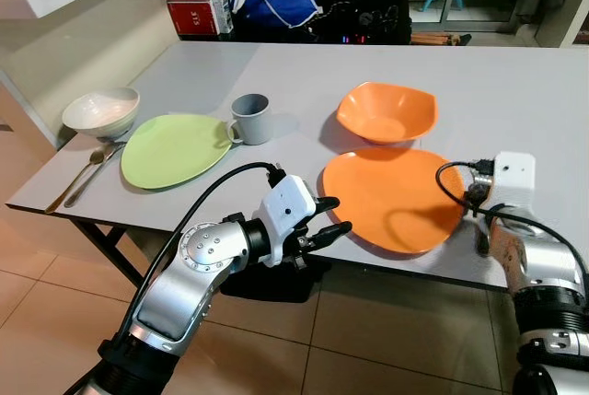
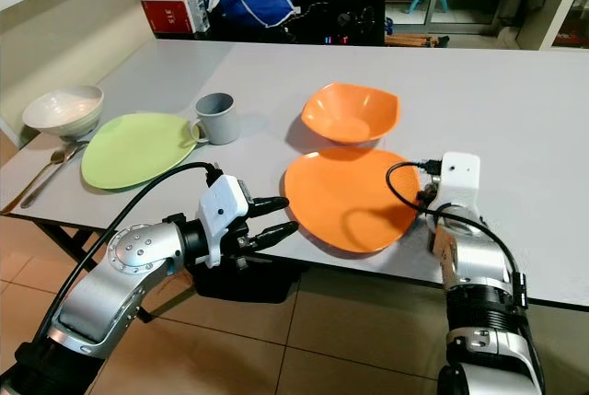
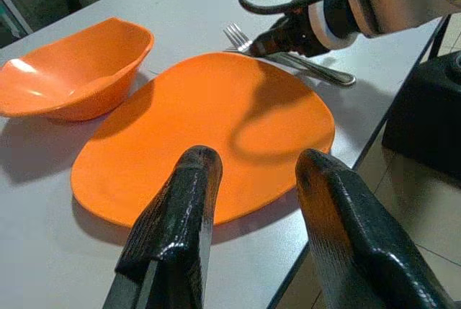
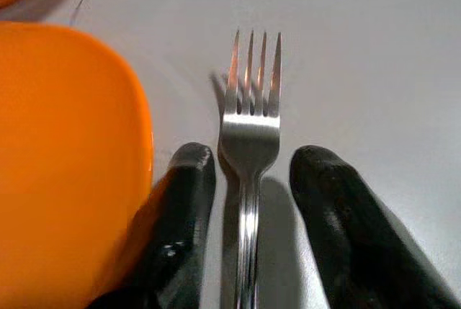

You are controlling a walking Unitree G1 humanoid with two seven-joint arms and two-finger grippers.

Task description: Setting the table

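From the head camera I see the tabletop (image 1: 515, 91) laid with two settings. On my left sit a white bowl (image 1: 101, 111), a spoon (image 1: 76, 180), a green plate (image 1: 175, 148) and a grey cup (image 1: 249, 118). Toward the right are an orange bowl (image 1: 386, 112) and, nearer me, an orange plate (image 1: 391, 197). My left tool (image 1: 324, 216) hovers off the tabletop's near edge, just beside the plate's left rim, fingers spread and holding nothing. My right arm reaches down at the plate's right side; its white wrist housing hides the tool from here.

The left wrist camera looks across the orange plate between its two parted fingers (image 3: 176, 230). Beyond the plate, the fork (image 3: 295, 57) lies on the tabletop, the right arm's black tip down at its handle.

The right wrist camera gives me the detail: the right tool (image 4: 248, 179) straddles the fork's handle, fingers apart on either side, not pressing it. The fork lies flat just beside the plate's rim, tines pointing away.

My worry, as a judgement: the left-hand finger is touching or nearly touching the plate's edge, so lifting or swinging out could nudge the plate or drag the fork askew. Closing again by mistake would pick the fork back up. The handle also appears near the tabletop's edge, so a drag could tip it off.
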